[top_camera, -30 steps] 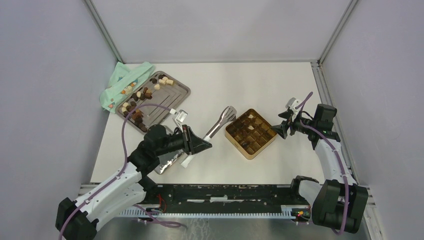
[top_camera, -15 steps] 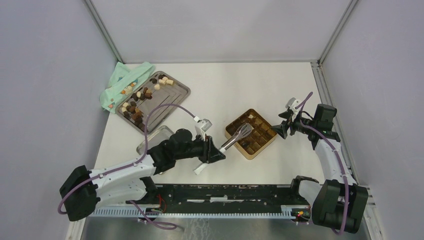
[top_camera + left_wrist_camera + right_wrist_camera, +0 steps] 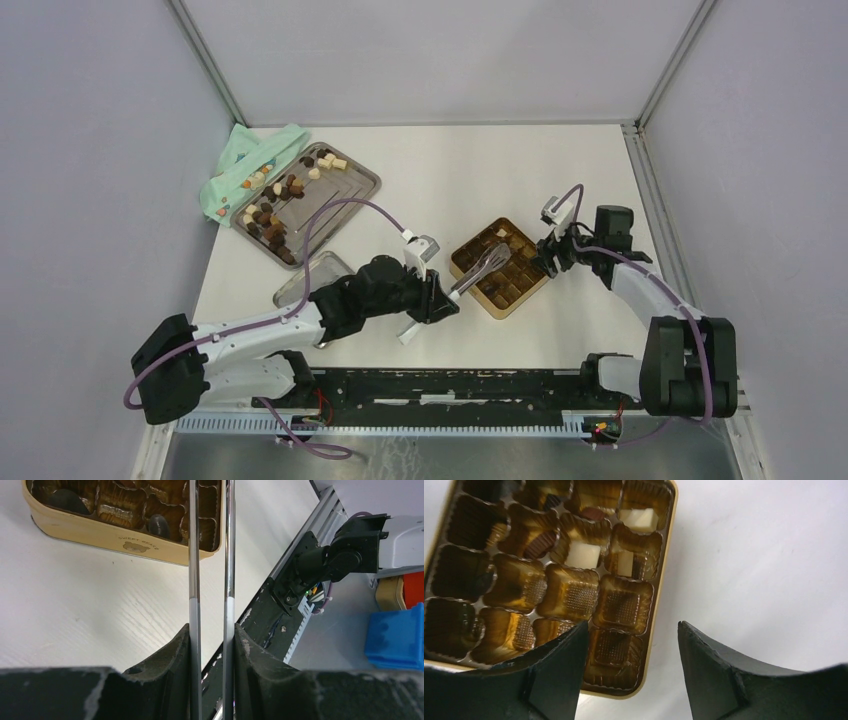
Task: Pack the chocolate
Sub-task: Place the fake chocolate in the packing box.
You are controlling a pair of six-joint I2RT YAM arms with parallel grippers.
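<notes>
Small chocolate pieces [image 3: 278, 200], dark, light brown and cream, lie on a shiny metal tray [image 3: 352, 186] at the far left. The gold square tin [image 3: 503, 290] stands mid-table with a few pieces in its cups, among them cream ones [image 3: 583, 555] and a dark one [image 3: 159, 524]. My left gripper [image 3: 445, 300] is shut on metal tongs [image 3: 478, 272]; their tips reach over the tin's left part. In the left wrist view the tong arms [image 3: 194, 555] run between my left gripper's [image 3: 211, 635] fingers. My right gripper [image 3: 545, 255] is open and empty; in the right wrist view it [image 3: 631, 630] straddles a corner of the tin's rim [image 3: 659, 590].
A mint-green bag [image 3: 235, 165] lies beside the tray at the far left. A second, smaller metal tray [image 3: 310, 280] sits under my left arm. The black rail [image 3: 450, 385] runs along the near edge. A blue box [image 3: 395, 635] sits beyond the table.
My left arm has carried the tongs rightward until their tips are over the tin. My right gripper has come down at the tin's right corner.
</notes>
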